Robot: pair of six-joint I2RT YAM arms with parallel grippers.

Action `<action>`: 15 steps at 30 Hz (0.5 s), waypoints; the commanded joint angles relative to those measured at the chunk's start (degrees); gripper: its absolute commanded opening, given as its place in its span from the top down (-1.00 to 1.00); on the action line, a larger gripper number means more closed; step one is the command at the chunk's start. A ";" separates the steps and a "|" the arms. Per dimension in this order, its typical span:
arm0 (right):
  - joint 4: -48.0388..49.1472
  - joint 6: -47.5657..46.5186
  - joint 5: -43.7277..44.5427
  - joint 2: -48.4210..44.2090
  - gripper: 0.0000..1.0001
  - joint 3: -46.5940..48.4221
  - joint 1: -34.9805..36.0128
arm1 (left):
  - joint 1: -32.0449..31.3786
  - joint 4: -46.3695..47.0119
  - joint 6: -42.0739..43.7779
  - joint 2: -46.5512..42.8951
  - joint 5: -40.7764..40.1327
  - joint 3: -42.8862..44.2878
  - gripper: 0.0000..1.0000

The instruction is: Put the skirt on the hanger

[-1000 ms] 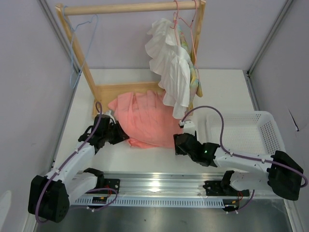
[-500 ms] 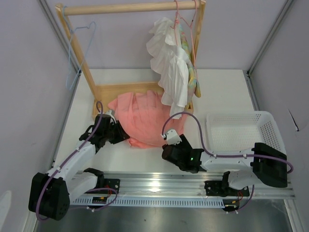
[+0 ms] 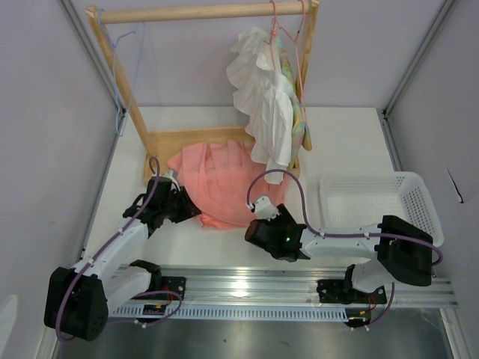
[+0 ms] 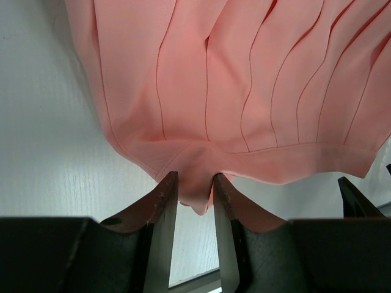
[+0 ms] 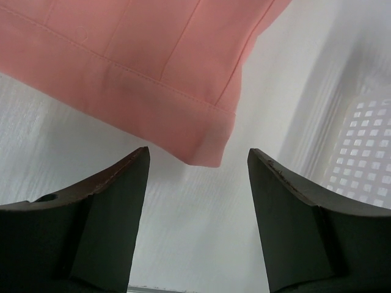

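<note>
The salmon-pink pleated skirt (image 3: 224, 187) lies crumpled on the white table in front of the wooden rack. My left gripper (image 3: 194, 212) is at its near left hem. In the left wrist view the left gripper (image 4: 195, 183) is part open at a fold of the skirt (image 4: 232, 79). My right gripper (image 3: 251, 224) sits at the skirt's near right corner. In the right wrist view the right gripper (image 5: 198, 159) stands open, and the skirt (image 5: 134, 79) corner hangs just ahead of the fingers, touching neither. The light-blue hanger (image 3: 120, 120) hangs edge-on from the rod's left end.
A wooden rack (image 3: 202, 11) stands at the back. A white ruffled garment (image 3: 262, 105) and a pastel garment (image 3: 303, 131) hang on pink hangers (image 3: 288, 37) at its right. A white basket (image 3: 374, 206) sits behind the right arm. The metal rail (image 3: 247, 284) runs along the near edge.
My right gripper has turned at the skirt's near right corner and opened wider. The blue hanger has swung round to edge-on. The left gripper has stayed on the hem.
</note>
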 commanded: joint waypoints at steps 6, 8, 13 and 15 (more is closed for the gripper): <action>-5.09 3.07 0.28 -2.38 -0.42 2.83 -0.33 | -0.44 1.88 -0.26 -0.35 -0.50 -0.01 0.31; -4.65 2.89 0.19 -1.59 -0.42 3.10 -0.95 | -0.53 1.79 -0.26 -0.35 -0.50 0.08 0.31; -3.42 3.77 -0.77 -0.01 -0.41 2.92 -2.09 | -0.53 1.61 0.00 -0.17 -0.32 0.08 0.31; -3.33 4.47 -0.69 0.26 -0.41 2.66 -2.09 | -0.53 1.61 0.00 -0.17 -0.32 -0.09 0.31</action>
